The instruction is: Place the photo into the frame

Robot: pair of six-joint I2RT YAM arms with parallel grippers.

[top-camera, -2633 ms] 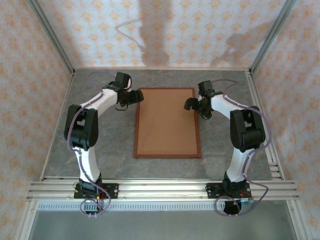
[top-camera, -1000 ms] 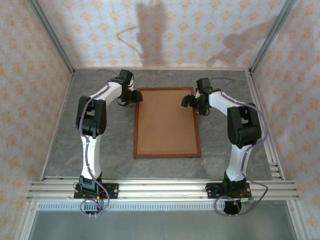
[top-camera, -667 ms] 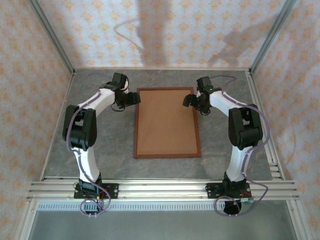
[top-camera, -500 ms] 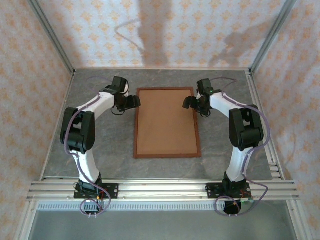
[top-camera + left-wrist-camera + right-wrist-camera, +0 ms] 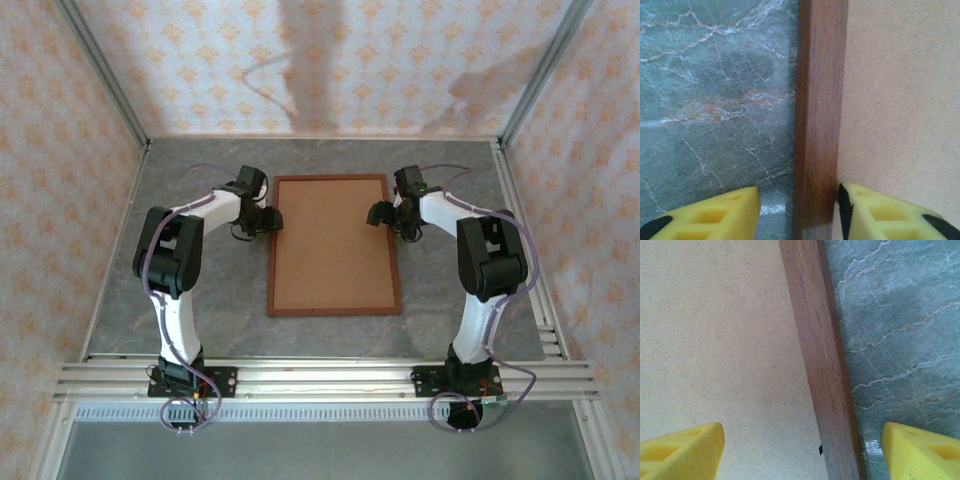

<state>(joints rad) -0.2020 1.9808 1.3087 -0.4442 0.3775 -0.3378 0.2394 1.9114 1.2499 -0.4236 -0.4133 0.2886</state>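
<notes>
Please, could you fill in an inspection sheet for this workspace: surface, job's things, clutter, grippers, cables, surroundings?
Surface: grey marbled table, flat.
Job's things: frame lies flat, a brown board filling it.
Clutter: nothing seen.
Grippers: left gripper open, astride the frame's left side, inner finger close against it; right gripper open wide, astride the right side, not touching.
Cables: purple cables run along both arms.
Surroundings: patterned walls; metal rail at the near edge.

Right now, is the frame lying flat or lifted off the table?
Flat: the frame lies level on the table; the left gripper and right gripper straddle its side rails, open.
</notes>
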